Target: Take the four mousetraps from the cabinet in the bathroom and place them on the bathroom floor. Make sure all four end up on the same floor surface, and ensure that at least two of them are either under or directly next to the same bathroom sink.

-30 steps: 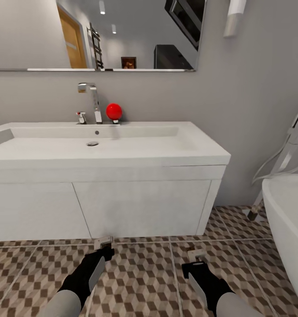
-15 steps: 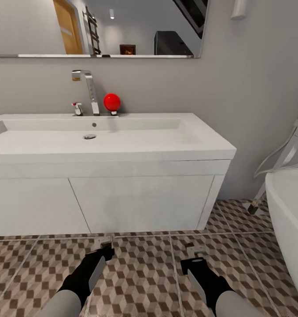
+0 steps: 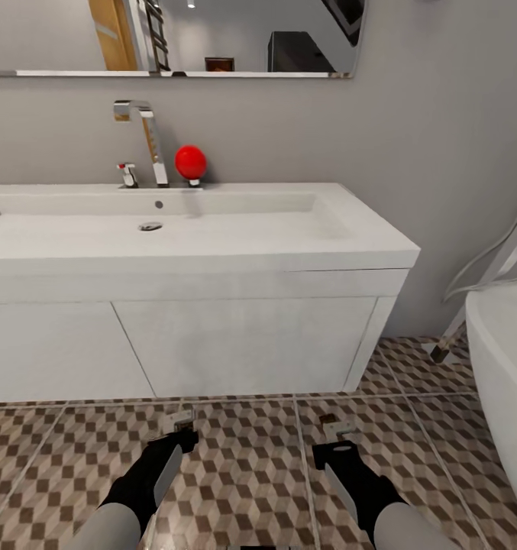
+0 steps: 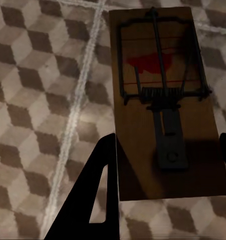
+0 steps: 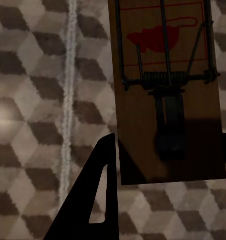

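Each gripper holds one mousetrap low over the bathroom floor (image 3: 243, 481), in front of the sink (image 3: 227, 237) on its white vanity (image 3: 243, 344). My left gripper (image 3: 179, 429) is shut on a mousetrap (image 3: 179, 418); the left wrist view shows the brown board (image 4: 163, 100), with its wire spring and red mark, between the black fingers (image 4: 100, 200). My right gripper (image 3: 337, 437) is shut on a second mousetrap (image 3: 339, 426), and that board (image 5: 165, 90) lies flat between its fingers (image 5: 100, 200). The other mousetraps are out of view.
A white bathtub (image 3: 506, 367) with a chrome hose stands close on the right. A chrome tap (image 3: 145, 141) and a red ball (image 3: 190, 162) sit at the back of the basin. A mirror (image 3: 174, 38) hangs on the grey wall. Patterned tiles run under the vanity.
The whole picture has shifted: the camera has come closer, and the sink and mirror sit higher in the frame. Both grippers keep their mousetraps and their places.
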Controlling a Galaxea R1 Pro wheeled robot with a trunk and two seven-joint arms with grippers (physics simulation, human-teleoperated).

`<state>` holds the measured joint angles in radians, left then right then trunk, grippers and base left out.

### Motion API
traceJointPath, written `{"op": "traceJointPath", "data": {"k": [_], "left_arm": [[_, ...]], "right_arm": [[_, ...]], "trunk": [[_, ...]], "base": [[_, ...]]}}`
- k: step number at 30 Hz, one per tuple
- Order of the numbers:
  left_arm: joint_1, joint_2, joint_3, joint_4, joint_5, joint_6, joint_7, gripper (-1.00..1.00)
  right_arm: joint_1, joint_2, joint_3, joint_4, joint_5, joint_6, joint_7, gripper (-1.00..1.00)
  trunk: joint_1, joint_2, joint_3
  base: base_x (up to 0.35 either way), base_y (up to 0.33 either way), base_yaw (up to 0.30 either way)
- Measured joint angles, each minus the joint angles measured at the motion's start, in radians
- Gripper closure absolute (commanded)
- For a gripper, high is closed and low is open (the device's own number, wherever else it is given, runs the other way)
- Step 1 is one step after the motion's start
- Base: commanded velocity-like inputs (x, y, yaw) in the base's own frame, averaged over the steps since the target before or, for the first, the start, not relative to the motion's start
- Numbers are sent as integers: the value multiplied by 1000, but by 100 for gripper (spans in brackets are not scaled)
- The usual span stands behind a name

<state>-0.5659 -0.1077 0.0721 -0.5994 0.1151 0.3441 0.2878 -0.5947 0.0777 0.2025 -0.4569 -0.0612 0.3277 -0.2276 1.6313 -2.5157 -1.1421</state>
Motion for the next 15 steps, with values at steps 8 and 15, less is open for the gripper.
{"op": "traceJointPath", "data": {"k": [8,15], "left_arm": [[0,4,0,3,-2,0,2,100],[0,8,1,1,-3,0,2,100]], "right_arm": [[-35,-1,-1,-11,-7,-7,0,100],[-43,0,-3,-10,-8,-31,0,100]], "trunk": [[4,-2,-31],[7,-4,-58]], "base": [[0,0,0],[0,0,0]]}}
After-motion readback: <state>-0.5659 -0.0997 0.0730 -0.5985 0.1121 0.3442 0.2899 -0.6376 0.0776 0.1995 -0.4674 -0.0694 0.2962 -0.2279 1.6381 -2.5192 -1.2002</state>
